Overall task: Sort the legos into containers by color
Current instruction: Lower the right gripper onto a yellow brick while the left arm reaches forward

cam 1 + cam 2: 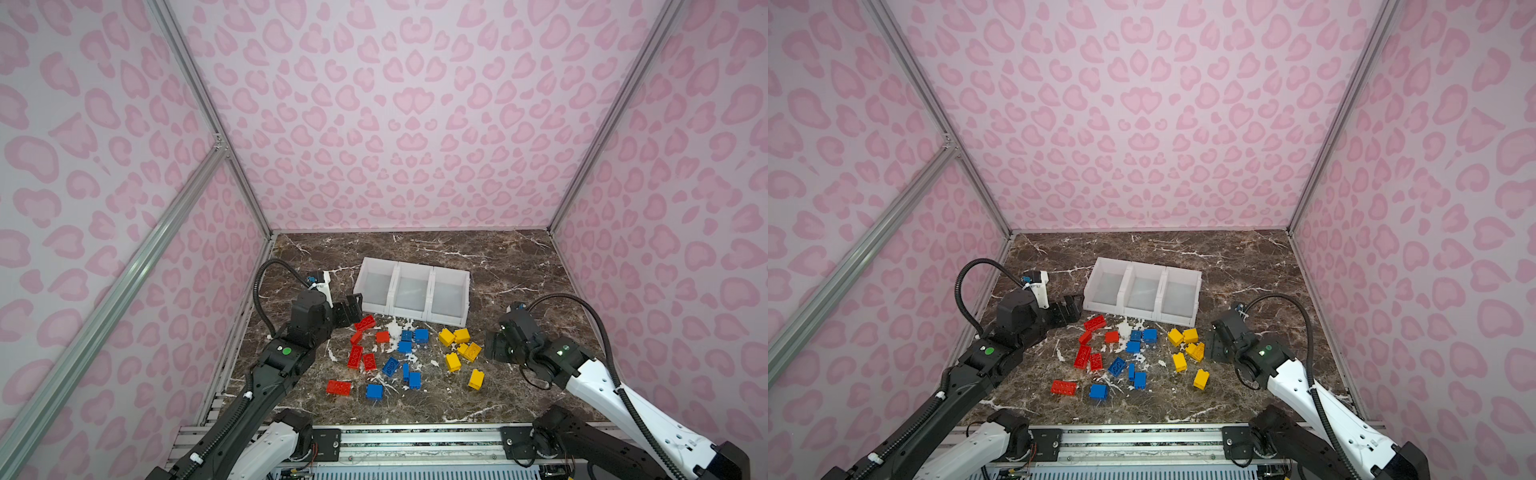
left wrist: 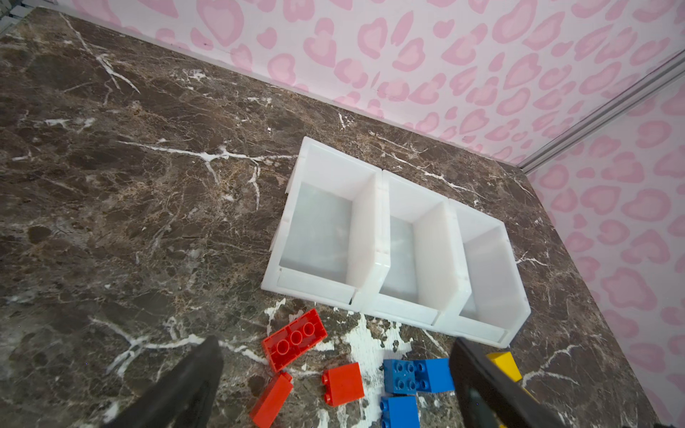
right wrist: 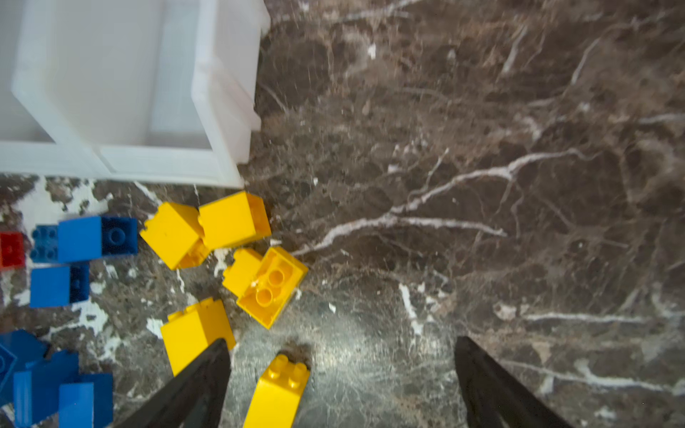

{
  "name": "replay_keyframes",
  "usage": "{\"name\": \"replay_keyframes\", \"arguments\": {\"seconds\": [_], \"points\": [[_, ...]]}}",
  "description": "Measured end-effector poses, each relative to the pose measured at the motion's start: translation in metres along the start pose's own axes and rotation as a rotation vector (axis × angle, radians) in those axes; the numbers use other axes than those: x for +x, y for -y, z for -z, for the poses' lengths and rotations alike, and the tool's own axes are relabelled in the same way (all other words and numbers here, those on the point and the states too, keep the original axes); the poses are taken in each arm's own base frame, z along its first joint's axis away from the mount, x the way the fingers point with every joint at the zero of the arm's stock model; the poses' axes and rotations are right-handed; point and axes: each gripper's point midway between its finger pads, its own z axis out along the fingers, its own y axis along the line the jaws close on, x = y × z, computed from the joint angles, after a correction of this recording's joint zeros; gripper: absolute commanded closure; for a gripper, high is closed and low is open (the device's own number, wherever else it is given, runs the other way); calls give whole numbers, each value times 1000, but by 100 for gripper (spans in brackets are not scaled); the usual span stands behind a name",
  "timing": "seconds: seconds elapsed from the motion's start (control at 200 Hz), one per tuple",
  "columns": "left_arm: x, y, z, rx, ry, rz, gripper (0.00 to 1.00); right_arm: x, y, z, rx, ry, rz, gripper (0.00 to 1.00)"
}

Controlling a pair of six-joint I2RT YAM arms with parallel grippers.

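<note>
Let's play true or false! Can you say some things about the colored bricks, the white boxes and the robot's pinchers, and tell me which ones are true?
1. All three containers have nothing in them. True.
2. The yellow legos lie closest to the left gripper. False: they lie by the right gripper.
3. The left gripper is holding a red brick. False: it is open and empty, and the red legos lie on the table.
4. The blue legos lie between the red ones and the yellow ones. True.
5. The right gripper is open with nothing in it. True.
</note>
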Motion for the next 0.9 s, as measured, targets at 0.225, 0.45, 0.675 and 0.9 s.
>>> {"name": "replay_keyframes", "arguments": {"seconds": [0.225, 0.45, 0.675, 0.9], "points": [[24, 5, -5, 8, -58, 3, 3, 37, -6, 2, -2, -96, 2, 16], [35, 8, -6, 11, -78, -2, 3, 53, -22, -8, 2, -154, 13, 19], [36, 9, -5, 11, -77, -4, 3, 63, -37, -23, 10, -188, 15, 28], [37, 10, -5, 13, -77, -2, 3, 73, -39, -32, 4, -211, -8, 36]]}}
